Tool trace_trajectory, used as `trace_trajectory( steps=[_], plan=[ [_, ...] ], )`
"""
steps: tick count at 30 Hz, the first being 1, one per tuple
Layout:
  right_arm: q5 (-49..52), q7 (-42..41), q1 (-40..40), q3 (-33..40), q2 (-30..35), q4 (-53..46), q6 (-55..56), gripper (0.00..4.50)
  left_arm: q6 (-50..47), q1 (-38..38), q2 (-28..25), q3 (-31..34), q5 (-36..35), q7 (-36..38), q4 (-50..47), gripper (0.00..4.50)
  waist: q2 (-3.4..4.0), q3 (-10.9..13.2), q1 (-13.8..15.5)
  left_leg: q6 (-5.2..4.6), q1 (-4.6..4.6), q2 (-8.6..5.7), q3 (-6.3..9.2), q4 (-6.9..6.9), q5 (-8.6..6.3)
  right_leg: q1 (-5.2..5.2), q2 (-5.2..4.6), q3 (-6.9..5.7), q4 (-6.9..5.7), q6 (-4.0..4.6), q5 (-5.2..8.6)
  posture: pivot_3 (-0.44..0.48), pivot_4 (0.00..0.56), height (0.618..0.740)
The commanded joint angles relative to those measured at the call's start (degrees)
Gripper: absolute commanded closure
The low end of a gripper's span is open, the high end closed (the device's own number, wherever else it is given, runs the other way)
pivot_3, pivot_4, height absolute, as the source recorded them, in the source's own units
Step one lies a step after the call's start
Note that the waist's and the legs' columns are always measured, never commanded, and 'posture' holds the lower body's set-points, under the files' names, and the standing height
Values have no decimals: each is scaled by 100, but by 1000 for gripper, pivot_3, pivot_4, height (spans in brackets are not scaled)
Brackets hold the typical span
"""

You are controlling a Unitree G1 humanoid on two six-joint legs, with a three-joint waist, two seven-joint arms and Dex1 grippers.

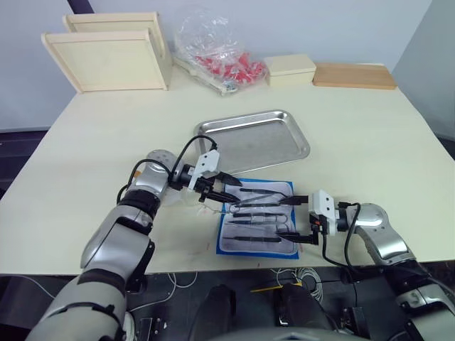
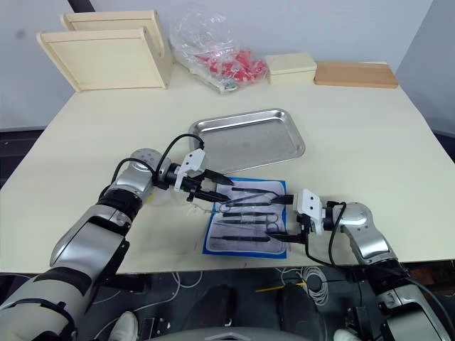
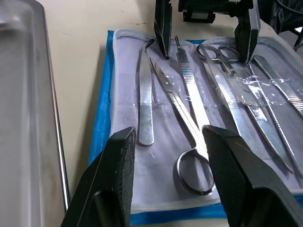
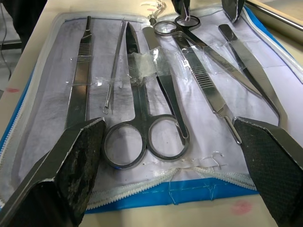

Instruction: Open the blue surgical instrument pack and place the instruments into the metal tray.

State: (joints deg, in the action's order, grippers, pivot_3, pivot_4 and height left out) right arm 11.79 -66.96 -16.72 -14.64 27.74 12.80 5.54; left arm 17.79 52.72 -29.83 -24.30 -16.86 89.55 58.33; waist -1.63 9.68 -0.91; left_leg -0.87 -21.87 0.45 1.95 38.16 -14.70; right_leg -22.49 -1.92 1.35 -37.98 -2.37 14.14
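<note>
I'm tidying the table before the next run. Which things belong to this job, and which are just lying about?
Job:
pack, open flat
instruments, lying on its lining
tray, beside the pack
left pincer and right pincer, both open at the pack

Lying about:
wooden trays
bag of red items
cream box
wood board

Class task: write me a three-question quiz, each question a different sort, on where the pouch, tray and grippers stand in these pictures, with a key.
1. True or false: the metal tray already holds some instruments.
2. Multiple choice: the blue pouch lies (A) folded shut, (B) open and flat on the table, (C) inside the tray.
3. Fill in: the left gripper and the right gripper both have their fingers ____ at the pouch.

Key
1. False: the tray holds nothing, and the instruments lie in the pouch.
2. B.
3. Open.
</note>
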Motion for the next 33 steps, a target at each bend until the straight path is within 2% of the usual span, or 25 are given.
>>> trace_trajectory(
  steps=[1, 7, 8, 9, 11, 13, 20, 33],
  plan=[
    [-371, 115, 203, -234, 26, 246, -188, 0, 191, 218, 146, 266, 77, 295, 276, 2093, 0, 0, -4, 0, 0, 0, 0, 2, 0, 0, 0, -1, 0, 0, 0, 0, 150, 740],
    [-383, 187, 197, -271, -17, 234, -281, 0, 317, 279, 270, 332, 297, 295, 502, 2093, -1, -1, -11, 0, 0, 1, 0, 2, 0, 0, 3, -2, 0, 0, 0, 0, 150, 740],
    [-378, 199, 195, -273, -28, 228, -292, 0, 368, 278, 280, 339, 368, 295, 550, 2523, -1, -1, -11, 0, 0, 2, 0, 2, 0, 0, 3, -1, -1, -1, 0, 0, 150, 740],
    [-372, 208, 195, -274, -35, 223, -301, 0, 436, 280, 291, 362, 448, 295, 599, 2623, -1, -1, -12, 0, 0, 2, 1, 2, 0, 0, 4, -1, -1, -1, 0, 0, 150, 740],
    [-365, 215, 196, -276, -43, 212, -314, 0, 510, 291, 328, 465, 581, 294, 691, 3165, -2, -1, -13, 0, 1, 3, 1, 2, 0, 0, 6, 0, -1, -1, 0, 0, 150, 740],
    [-363, 207, 200, -275, -42, 206, -319, 0, 552, 300, 360, 552, 713, 278, 754, 4216, -3, -2, -14, 0, 1, 4, 0, 2, 0, 0, 7, -1, -1, 0, -1, 0, 150, 740],
    [-335, 244, 257, -265, -88, 192, -360, 0, 632, 314, 452, 872, 1031, 256, 860, 4216, -4, -3, -14, 0, 0, 6, 1, 2, 0, 0, 9, -3, 0, 1, -1, 0, 150, 740],
    [-317, 376, 521, -228, -291, 257, -480, 0, 655, 289, 467, 1190, 1174, 295, 753, 4216, -24, -15, -14, 0, 1, 9, 2, 2, 0, 0, 12, -5, -2, -1, 0, 0, 150, 740]
  ],
)
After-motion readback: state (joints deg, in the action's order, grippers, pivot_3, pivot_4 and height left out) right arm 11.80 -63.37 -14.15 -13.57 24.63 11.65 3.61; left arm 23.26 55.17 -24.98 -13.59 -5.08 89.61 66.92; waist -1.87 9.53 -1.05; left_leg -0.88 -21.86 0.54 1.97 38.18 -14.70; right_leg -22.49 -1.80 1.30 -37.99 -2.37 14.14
